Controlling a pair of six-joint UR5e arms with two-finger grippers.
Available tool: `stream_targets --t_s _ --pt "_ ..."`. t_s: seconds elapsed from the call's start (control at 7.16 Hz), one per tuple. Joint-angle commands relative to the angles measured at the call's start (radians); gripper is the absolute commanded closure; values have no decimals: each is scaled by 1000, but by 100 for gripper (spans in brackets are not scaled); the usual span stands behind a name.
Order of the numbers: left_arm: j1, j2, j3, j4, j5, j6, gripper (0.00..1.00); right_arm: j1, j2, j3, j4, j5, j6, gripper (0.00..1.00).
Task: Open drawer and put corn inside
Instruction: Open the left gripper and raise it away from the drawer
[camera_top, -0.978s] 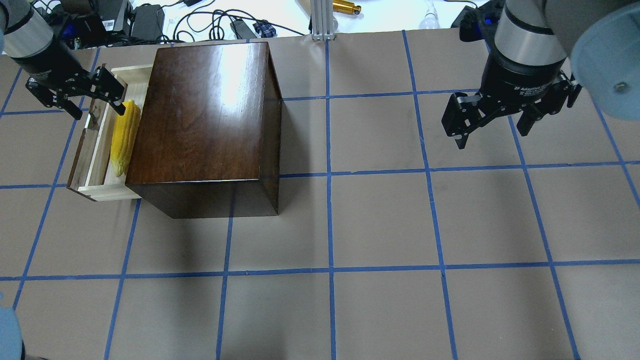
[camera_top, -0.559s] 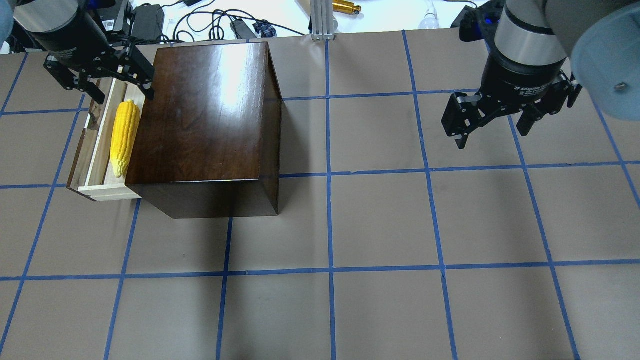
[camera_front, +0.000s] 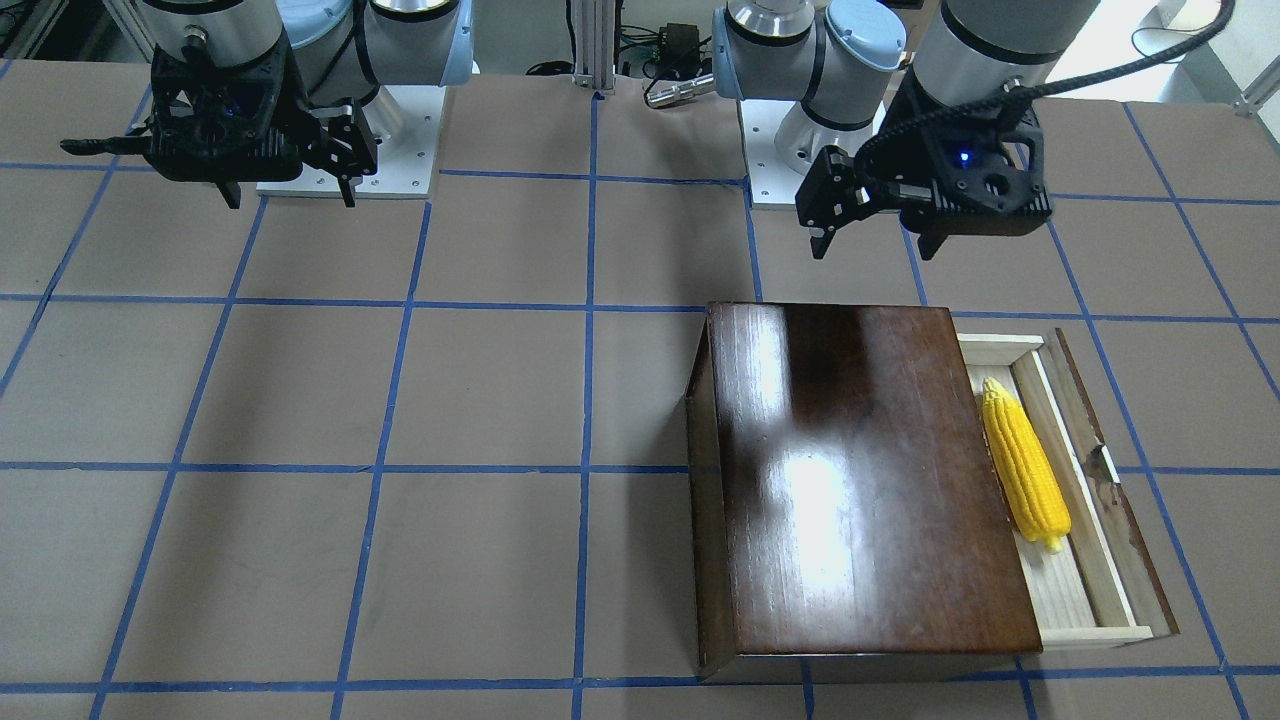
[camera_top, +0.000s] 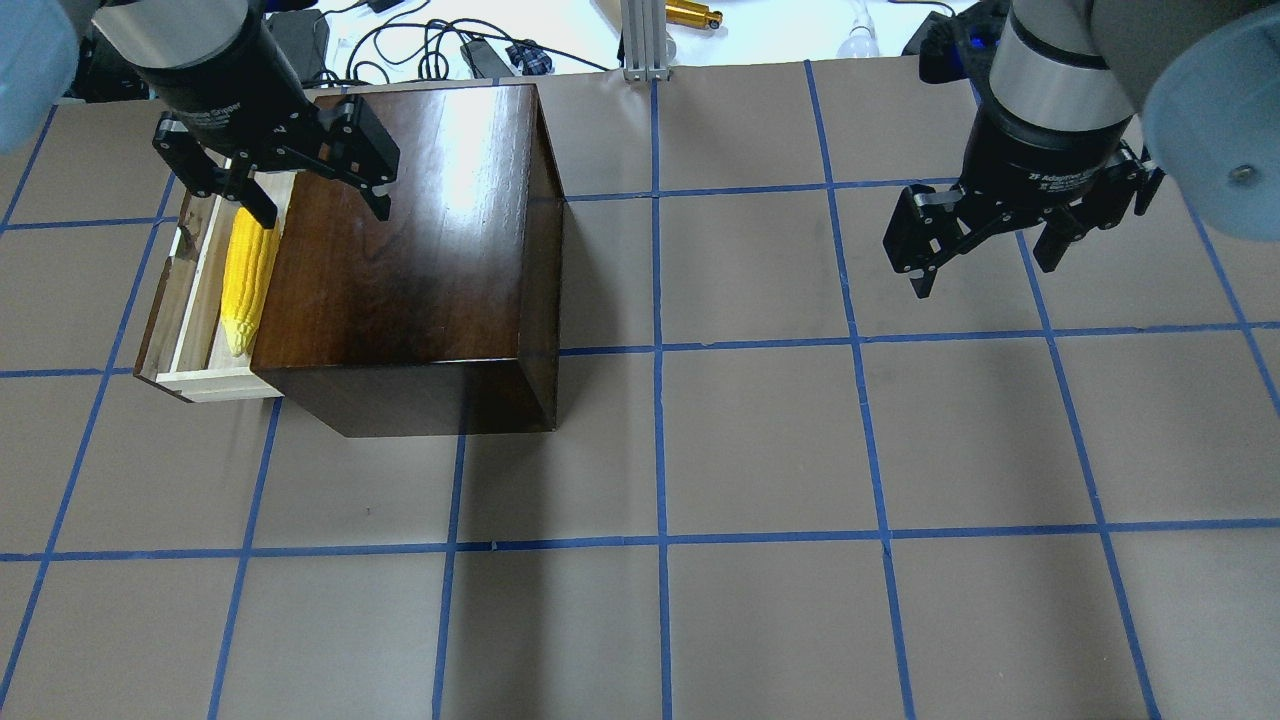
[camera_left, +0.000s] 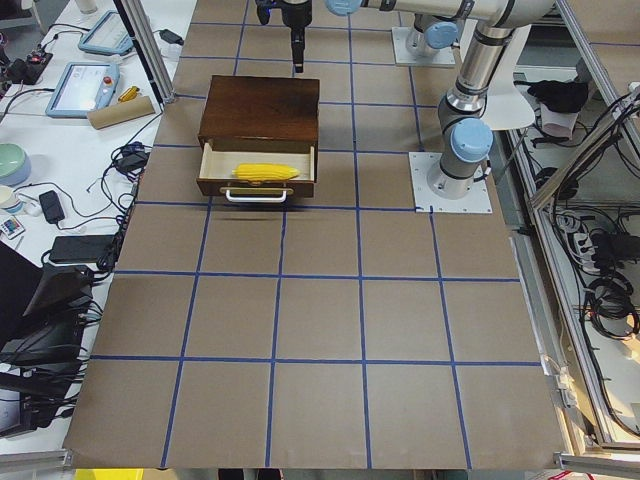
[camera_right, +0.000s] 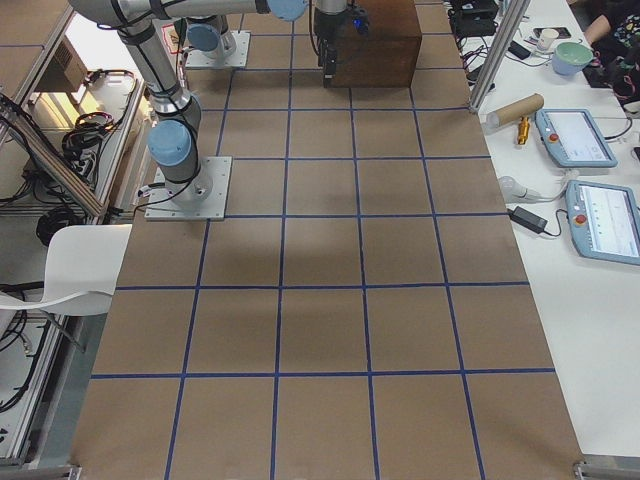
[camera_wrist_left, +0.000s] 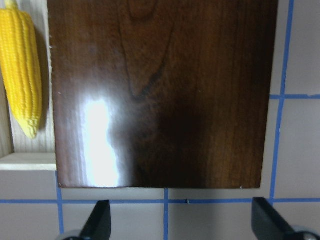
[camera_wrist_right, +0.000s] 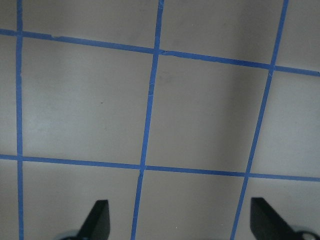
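Found drawer (camera_top: 215, 383) pulled out of the box (camera_top: 400, 250) on the left arm's side, with metal pull (camera_left: 256, 198) facing the left-end camera. Logged corn (camera_top: 245, 290) lying flat inside the drawer, lengthwise along the opening, just beside the box's face and clear of both grippers. Recorded left gripper (camera_top: 324, 210) raised above the box with fingers spread wide and nothing between them. Confirmed this in the left wrist view: both fingertips well apart at the bottom edge, glossy box top below, corn at upper left. Recorded right gripper (camera_top: 985, 280) well apart from the box, hanging over bare table (camera_top: 760, 450), likewise spread and holding nothing. Saw only brown surface and blue tape (camera_wrist_right: 150, 100) lines between its fingertips in the right wrist view. Could not read finger positions from either side view, with both grippers small and far there.
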Motion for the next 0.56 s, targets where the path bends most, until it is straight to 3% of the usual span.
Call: stream_targets --t_s 0.0,0.42 --pt "-16 -6 -9 12 -5 -12 0 0 -1 0 0 0 0 0" --pt "-16 8 -13 18 -7 -9 0 0 -1 0 0 -2 0 0"
